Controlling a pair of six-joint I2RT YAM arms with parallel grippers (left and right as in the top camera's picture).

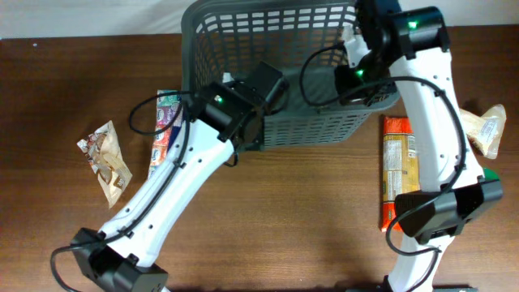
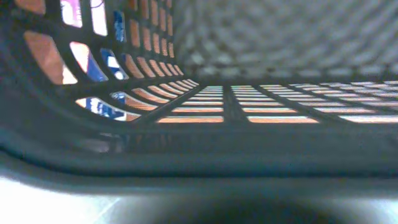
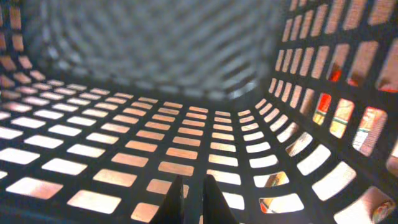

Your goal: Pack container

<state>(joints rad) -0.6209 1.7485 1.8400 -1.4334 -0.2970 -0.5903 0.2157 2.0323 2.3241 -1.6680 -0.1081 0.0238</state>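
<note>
Right pincer point(image 3: 193, 182) inside container point(image 3: 155, 43)

Bright, even light from above fills the overhead view, which is sharp throughout. The dark brown wooden table point(image 1: 284, 211) shows a mild sheen, and the white robot arms point(image 1: 174, 191) cast only faint, soft shadows. In the left wrist view the dark grey slotted plastic basket point(image 2: 224, 112) looks dim, its near rim badly blurred, with pale glare along the bottom. The right wrist view is sharper close by; the far wall melts into blur and the lattice bows at the edges.
</note>
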